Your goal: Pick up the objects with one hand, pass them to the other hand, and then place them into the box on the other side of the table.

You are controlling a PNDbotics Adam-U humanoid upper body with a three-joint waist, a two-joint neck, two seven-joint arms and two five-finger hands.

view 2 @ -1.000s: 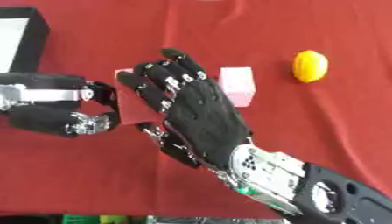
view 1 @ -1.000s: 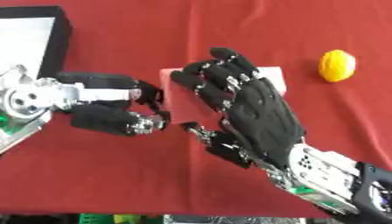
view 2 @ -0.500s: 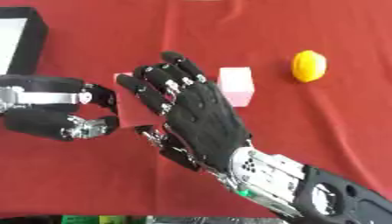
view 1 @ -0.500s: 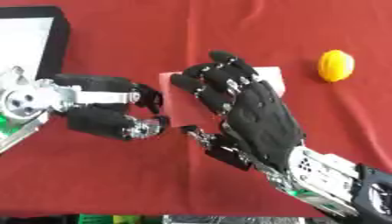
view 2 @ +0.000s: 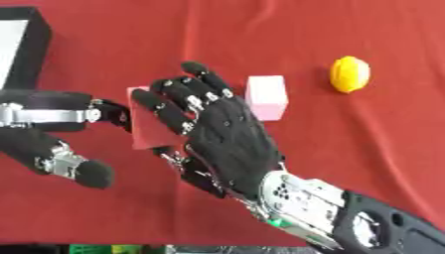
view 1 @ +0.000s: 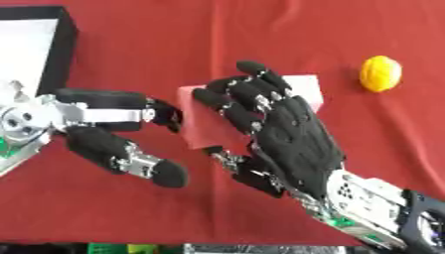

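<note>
Right hand [view 2: 228, 134] fingers curled on red block [view 2: 149, 130] | left hand [view 1: 104, 134] spread, fingertips touching it

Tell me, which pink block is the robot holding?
The darker pink block, between the two hands. The right hand curls round it and the left hand reaches in. The paler pink block sits alone on the red table, near the yellow thing.

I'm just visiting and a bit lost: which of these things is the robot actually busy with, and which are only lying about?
In use:
red block, held up by the right hand
left hand, open beside it

Lying about:
box at far left
pink block
yellow object
red table cover
</note>
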